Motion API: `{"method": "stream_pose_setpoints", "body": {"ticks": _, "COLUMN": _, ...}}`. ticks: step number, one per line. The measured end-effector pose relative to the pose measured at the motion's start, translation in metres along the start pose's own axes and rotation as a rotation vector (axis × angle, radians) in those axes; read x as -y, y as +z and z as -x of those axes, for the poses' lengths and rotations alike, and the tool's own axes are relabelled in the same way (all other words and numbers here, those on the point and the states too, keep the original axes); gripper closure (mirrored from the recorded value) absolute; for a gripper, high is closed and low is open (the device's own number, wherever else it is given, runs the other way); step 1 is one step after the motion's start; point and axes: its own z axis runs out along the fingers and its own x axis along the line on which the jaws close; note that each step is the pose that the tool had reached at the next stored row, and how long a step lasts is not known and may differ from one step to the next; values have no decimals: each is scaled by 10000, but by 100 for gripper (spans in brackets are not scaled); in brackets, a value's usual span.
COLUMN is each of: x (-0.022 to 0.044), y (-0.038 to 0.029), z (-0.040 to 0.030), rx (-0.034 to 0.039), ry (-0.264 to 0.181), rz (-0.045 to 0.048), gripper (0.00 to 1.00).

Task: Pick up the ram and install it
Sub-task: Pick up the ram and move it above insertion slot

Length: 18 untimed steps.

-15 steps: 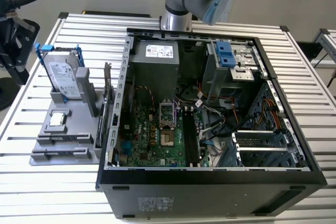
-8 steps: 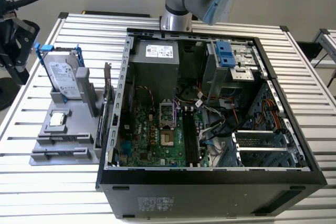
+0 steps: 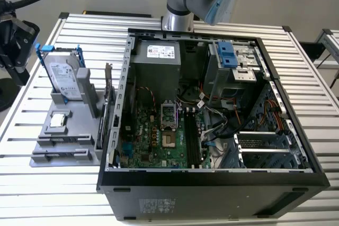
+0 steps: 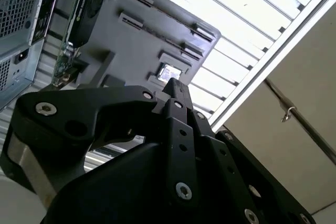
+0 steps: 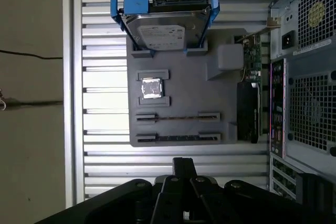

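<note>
The ram looks like the thin dark strip (image 5: 178,138) standing on edge in the slot of the grey holder (image 5: 178,82) nearest my gripper; a second slot (image 5: 178,115) beside it shows just a fine dark line. In the first wrist view my gripper (image 5: 184,163) (image 4: 173,85) hovers above the slatted table, short of the holder's slotted edge. Its black fingers are together, shut, with nothing between them. In the exterior view the gripper (image 3: 16,51) hangs at the far left, beyond the holder (image 3: 63,130). The open computer case (image 3: 212,175) shows its dark memory slots (image 3: 193,141).
The holder also carries a silver hard drive (image 5: 163,27) in a blue bracket, a square processor chip (image 5: 152,87) and a dark expansion card (image 5: 248,114) by the case wall. The case's perforated rear panel (image 5: 310,114) stands right beside the holder. The table's edge (image 5: 67,98) runs near the holder.
</note>
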Motion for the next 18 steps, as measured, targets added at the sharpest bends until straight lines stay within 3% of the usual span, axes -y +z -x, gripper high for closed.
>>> {"method": "stream_pose_setpoints", "body": {"ticks": 18, "x": 0, "y": 0, "z": -2, "rx": 34, "ry": 677, "rz": 12, "gripper": 100}}
